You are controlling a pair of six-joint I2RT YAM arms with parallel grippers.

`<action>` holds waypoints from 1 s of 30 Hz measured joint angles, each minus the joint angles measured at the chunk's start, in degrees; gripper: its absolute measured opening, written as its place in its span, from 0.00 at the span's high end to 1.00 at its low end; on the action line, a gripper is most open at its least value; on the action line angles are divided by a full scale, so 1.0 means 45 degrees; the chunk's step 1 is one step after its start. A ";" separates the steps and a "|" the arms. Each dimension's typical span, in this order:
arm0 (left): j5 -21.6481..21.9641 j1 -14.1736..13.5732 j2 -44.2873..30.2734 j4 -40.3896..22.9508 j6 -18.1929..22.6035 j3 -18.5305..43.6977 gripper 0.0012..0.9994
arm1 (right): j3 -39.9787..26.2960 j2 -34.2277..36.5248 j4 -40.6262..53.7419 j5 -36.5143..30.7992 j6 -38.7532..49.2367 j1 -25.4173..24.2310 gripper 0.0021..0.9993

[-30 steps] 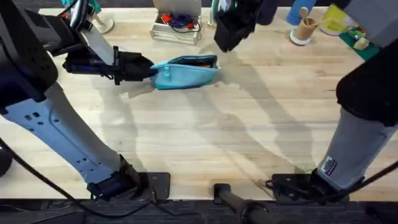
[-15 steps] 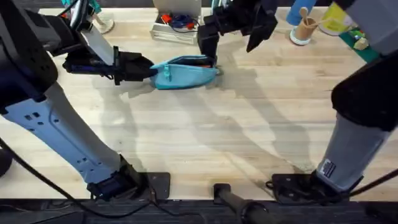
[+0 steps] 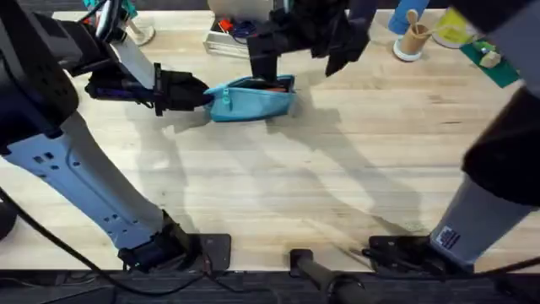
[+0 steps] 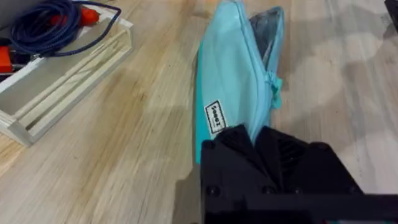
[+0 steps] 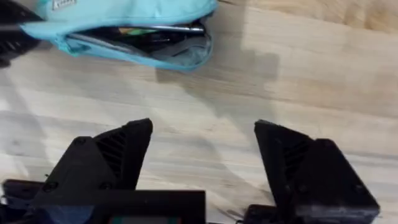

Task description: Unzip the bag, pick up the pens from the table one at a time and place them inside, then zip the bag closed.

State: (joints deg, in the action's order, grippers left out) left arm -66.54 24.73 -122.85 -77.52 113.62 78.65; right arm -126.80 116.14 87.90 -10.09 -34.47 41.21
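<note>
The teal bag point(image 3: 253, 98) lies on the table point(image 3: 321, 186) at the back centre, its zipper open. My left gripper point(image 3: 199, 93) is shut on the bag's left end; in the left wrist view its black fingers point(image 4: 261, 149) clamp the fabric of the bag point(image 4: 227, 81). My right gripper point(image 3: 295, 59) hovers open just behind and above the bag, nothing between its fingers. The right wrist view has the right gripper point(image 5: 202, 155) over bare wood and the gaping bag point(image 5: 124, 12) beyond it, with pens point(image 5: 165, 28) lying inside, one of them silvery.
A wooden tray with a coiled blue cable point(image 3: 240, 35) stands just behind the bag, also in the left wrist view as a tray point(image 4: 62, 68). A cup with wooden utensils point(image 3: 412, 38) and a green item point(image 3: 489, 57) sit at the back right.
My right gripper has shifted left above the bag and its fingers have spread open. The bag and the left gripper have stayed put.
</note>
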 joint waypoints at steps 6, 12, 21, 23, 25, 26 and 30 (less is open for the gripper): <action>0.0019 0.0000 0.0000 -0.0005 0.0003 0.0005 0.96 | -0.0053 -0.0391 -0.0173 -0.0252 -0.1241 0.0763 0.00; 0.0019 0.0000 0.0000 0.0000 0.0000 0.0000 0.96 | -0.0049 -0.0356 -0.0373 -0.0259 -0.2420 0.1986 0.01; 0.0019 0.0000 0.0000 -0.0003 0.0000 0.0000 0.96 | 0.0934 -0.0364 -0.1586 -0.0403 -0.3071 0.2545 0.01; 0.0019 0.0000 0.0000 0.0000 0.0000 0.0005 0.96 | 0.1068 -0.0342 -0.1907 -0.0307 -0.3062 0.2550 0.01; 0.0019 0.0000 0.0000 0.0000 0.0002 0.0003 0.96 | 0.1098 -0.0343 -0.2185 -0.0205 -0.3037 0.2550 0.01; 0.0019 0.0000 0.0000 0.0000 0.0000 0.0004 0.96 | 0.1098 -0.0342 -0.2275 -0.0162 -0.3005 0.2550 0.01; 0.0019 0.0000 0.0000 0.0000 0.0004 0.0004 0.96 | 0.1251 -0.0346 -0.2874 0.0116 -0.2892 0.2550 0.01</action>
State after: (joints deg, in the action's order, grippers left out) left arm -66.46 24.73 -122.85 -77.52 113.64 78.67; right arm -121.17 114.59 74.96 -9.56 -47.48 52.69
